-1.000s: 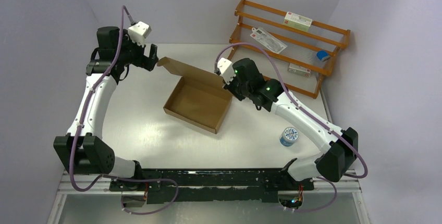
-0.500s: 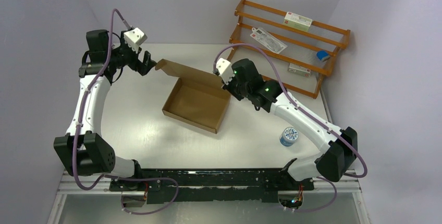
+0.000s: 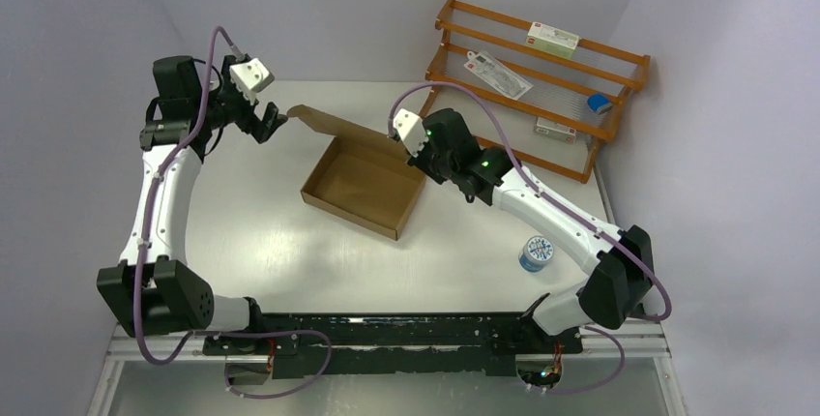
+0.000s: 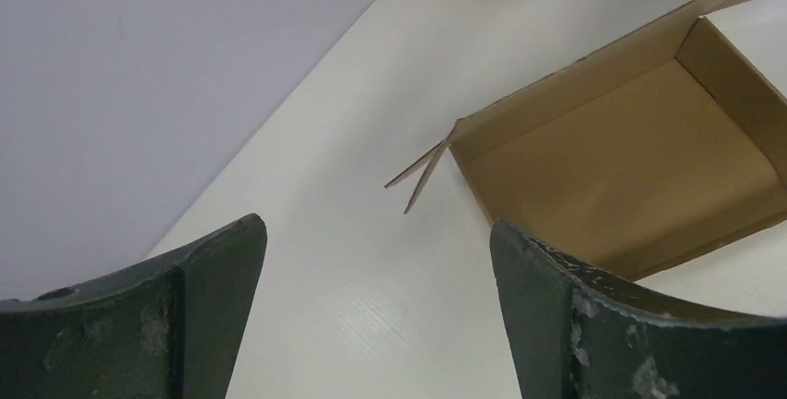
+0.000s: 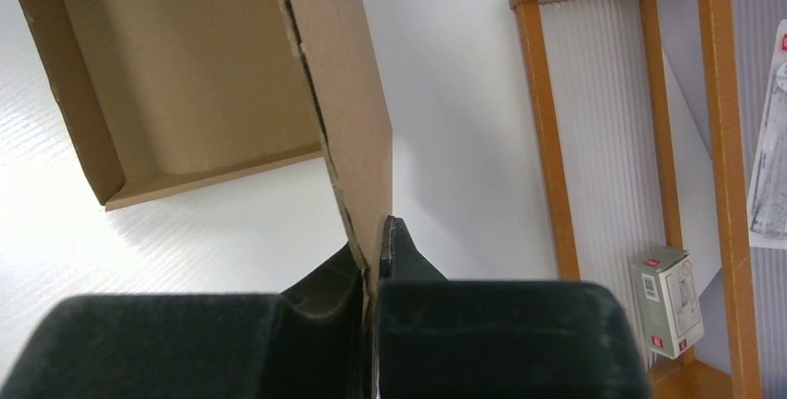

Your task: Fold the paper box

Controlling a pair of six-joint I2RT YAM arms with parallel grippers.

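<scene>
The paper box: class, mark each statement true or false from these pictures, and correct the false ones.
1. The right gripper is shut on a panel of the paper box. True.
2. The left gripper clamps a box flap. False: it is open, apart from the box, holding nothing.
3. The box lies as a flat sheet. False: its walls stand up, forming an open tray.
4. A round tin stands on the table, right of the box and apart from it. True.
5. The orange rack is empty. False: it holds a white carton, among other things.
</scene>
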